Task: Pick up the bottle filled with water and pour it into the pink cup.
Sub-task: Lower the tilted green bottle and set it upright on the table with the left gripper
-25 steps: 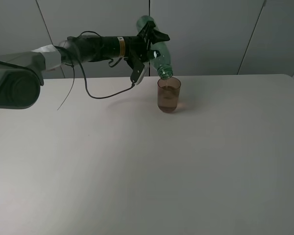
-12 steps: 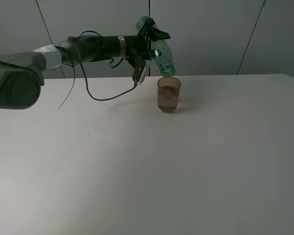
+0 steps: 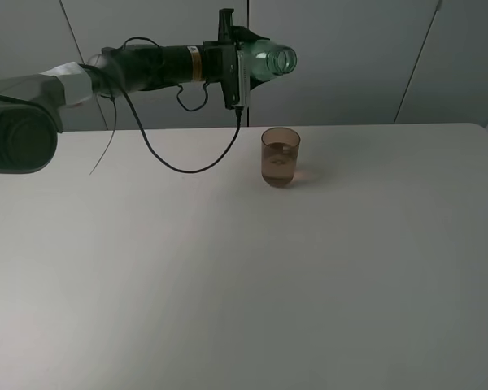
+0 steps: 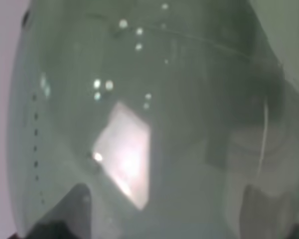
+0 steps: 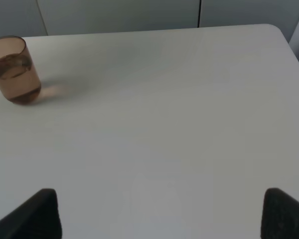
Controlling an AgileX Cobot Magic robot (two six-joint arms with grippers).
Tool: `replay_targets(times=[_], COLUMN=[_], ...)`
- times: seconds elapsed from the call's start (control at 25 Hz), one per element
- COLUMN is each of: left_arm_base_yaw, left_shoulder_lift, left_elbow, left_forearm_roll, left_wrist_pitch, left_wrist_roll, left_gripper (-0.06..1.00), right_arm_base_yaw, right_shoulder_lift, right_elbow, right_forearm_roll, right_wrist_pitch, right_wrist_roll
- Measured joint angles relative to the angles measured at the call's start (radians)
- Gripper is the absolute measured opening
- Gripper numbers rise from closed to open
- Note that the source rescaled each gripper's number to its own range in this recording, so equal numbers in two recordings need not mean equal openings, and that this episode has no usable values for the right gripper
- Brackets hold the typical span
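My left gripper [image 3: 236, 62] clamps the transparent green plastic bottle [image 3: 266, 62] level above the part-filled translucent pink plastic cup [image 3: 280, 157]; my right gripper [image 5: 162, 214] gapes apart.

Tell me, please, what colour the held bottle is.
The bottle is see-through green, clearest in the exterior high view.

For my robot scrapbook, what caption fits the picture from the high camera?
Left gripper holds the green bottle sideways, higher than the partly filled pink cup on the white table.
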State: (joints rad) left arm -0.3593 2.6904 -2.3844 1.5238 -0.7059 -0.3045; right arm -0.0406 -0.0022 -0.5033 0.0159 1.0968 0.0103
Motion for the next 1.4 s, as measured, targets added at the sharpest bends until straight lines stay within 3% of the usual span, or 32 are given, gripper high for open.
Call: replay_targets(times=[0.12, 0.24, 0.32, 0.4, 0.48, 0.64, 1.0, 1.24, 1.4], left_arm_base_yaw=[0.020, 0.038, 0.051, 0.060, 0.071, 0.097, 0.220, 0.309, 0.350], left_shoulder_lift=[-0.001, -0.023, -0.060, -0.110, -0.175, -0.331, -0.550, -0.626, -0.670], left_elbow=[0.002, 0.036, 0.090, 0.169, 0.282, 0.590, 1.156, 1.441, 1.542], left_forearm_roll=[0.099, 0.144, 0.153, 0.128, 0.056, -0.177, -0.696, -0.881, -0.936], left_wrist_pitch=[0.013, 0.030, 0.035, 0.055, 0.087, 0.110, -0.045, -0.140, -0.250], left_wrist_roll=[-0.450, -0.799, -0.926, -0.976, -0.931, -0.713, -0.261, -0.012, 0.113], left_gripper=[0.00, 0.00, 0.00, 0.00, 0.00, 0.00, 0.00, 0.00, 0.00], right_arm_base_yaw=[0.000, 0.000, 0.000, 0.000, 0.000, 0.000, 0.000, 0.000, 0.000], right_shoulder_lift=[0.000, 0.000, 0.000, 0.000, 0.000, 0.000, 0.000, 0.000, 0.000], right_elbow=[0.000, 0.000, 0.000, 0.000, 0.000, 0.000, 0.000, 0.000, 0.000], right_forearm_roll=[0.000, 0.000, 0.000, 0.000, 0.000, 0.000, 0.000, 0.000, 0.000], right_wrist_pitch=[0.000, 0.000, 0.000, 0.000, 0.000, 0.000, 0.000, 0.000, 0.000], right_wrist_roll=[0.000, 0.000, 0.000, 0.000, 0.000, 0.000, 0.000, 0.000, 0.000])
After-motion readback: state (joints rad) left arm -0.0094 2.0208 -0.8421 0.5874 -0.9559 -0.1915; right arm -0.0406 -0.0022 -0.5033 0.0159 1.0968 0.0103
